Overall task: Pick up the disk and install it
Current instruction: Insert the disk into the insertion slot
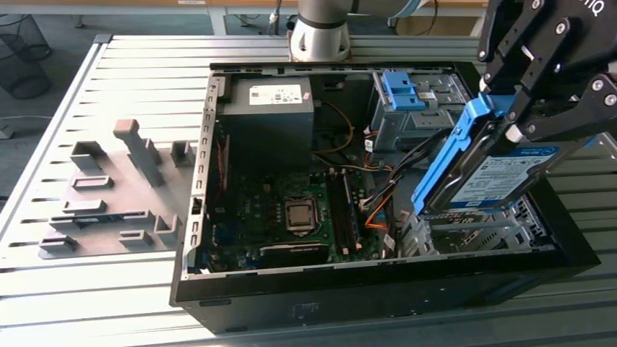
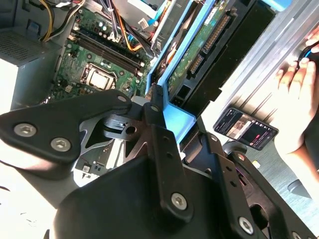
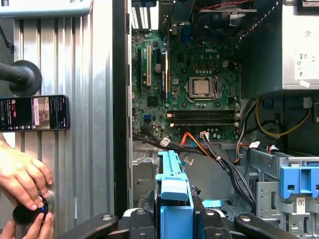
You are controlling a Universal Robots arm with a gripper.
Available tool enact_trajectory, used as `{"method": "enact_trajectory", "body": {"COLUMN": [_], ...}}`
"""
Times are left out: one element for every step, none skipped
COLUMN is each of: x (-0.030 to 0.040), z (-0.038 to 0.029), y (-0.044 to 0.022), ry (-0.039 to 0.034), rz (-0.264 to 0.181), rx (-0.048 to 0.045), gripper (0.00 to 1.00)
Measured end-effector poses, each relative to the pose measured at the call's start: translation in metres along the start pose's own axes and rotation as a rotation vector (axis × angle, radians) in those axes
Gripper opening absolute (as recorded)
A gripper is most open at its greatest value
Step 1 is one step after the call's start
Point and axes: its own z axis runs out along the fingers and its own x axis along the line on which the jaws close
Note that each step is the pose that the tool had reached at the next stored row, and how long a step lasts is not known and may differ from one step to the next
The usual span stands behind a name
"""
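My gripper (image 1: 506, 119) is shut on the blue handle end of the disk (image 1: 496, 173), a silver drive with a white-and-blue label and blue side rails. In the exterior view the disk hangs tilted, its lower end just above the metal drive cage (image 1: 472, 233) at the right front of the open computer case (image 1: 207, 217). In the first wrist view the blue rail (image 3: 174, 191) runs out from between the black fingers (image 3: 142, 219). The second wrist view shows the green circuit board on the disk's underside (image 2: 199, 47) and the blue handle (image 2: 175, 122).
Inside the case lie the motherboard (image 1: 289, 210), a grey power supply (image 1: 270, 108), loose cables (image 1: 381, 206) and a bare blue bracket (image 1: 400, 90). A hand (image 3: 22, 174) and a phone (image 3: 34, 113) rest on the slatted table beside the case. Grey fixtures (image 1: 115, 188) stand at the exterior view's left.
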Motion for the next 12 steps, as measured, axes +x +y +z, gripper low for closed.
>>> {"method": "enact_trajectory", "body": {"x": [0.0000,0.0000,0.0000,-0.0001,-0.0001,-0.0002,-0.0002,-0.0003,-0.0003,-0.0003,-0.0003,-0.0003], "z": [0.0001,0.0003,0.0004,0.0005,0.0008,0.0010,0.0011,0.0012,0.0013,0.0014,0.0016,0.0018], "y": [-0.0006,-0.0014,-0.0028,-0.0045,-0.0066,-0.0086,-0.0106,-0.0120,-0.0127,-0.0136,-0.0145,-0.0153], "ry": [-0.0001,-0.0002,-0.0001,-0.0001,-0.0002,-0.0003,-0.0001,0.0000,0.0001,0.0001,0.0000,0.0000], "rz": [0.000,0.000,0.000,0.000,0.000,0.000,0.000,0.000,0.000,0.000,0.000,0.000], "rx": [0.0000,0.0000,0.0000,0.0000,0.0000,0.0000,0.0000,0.0000,0.0000,0.0000,0.0000,0.0000], "gripper": [0.36,0.36,0.36,0.36,0.36,0.36,0.36,0.36,0.36,0.36,0.36,0.36]}}
